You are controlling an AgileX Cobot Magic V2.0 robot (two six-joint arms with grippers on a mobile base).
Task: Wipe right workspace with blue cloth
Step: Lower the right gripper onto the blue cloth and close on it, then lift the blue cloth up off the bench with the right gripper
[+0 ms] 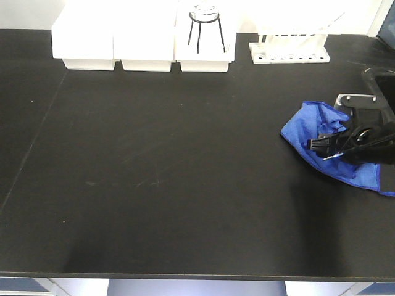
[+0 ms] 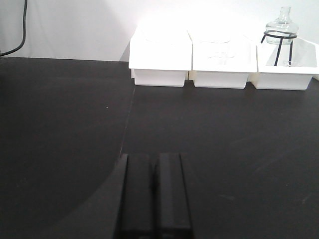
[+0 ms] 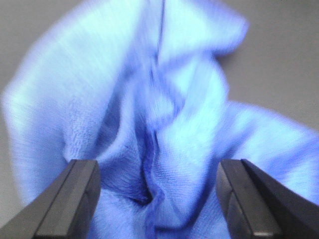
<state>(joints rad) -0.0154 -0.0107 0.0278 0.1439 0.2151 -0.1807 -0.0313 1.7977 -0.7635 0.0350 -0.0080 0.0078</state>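
**Blue cloth** (image 1: 307,131): crumpled in a loose heap at the far right of the tabletop (image 1: 185,185), well apart from the white trays (image 1: 145,43) and rack (image 1: 289,52) at the back.

**Right pincer** (image 3: 158,199): spread wide and lowered over the heap, with a raised fold of cloth standing between the fingers (image 3: 75,199). Nothing is gripped yet.

**Left pincer** (image 2: 154,199): pressed together, empty, held over bare tabletop.

**Step in hand:** judged to be the pick-up of the cloth.

**Next move:** the fingers are to be closed on the central fold. The cloth is then to be carried rightward to the right workspace, which is not clearly shown.
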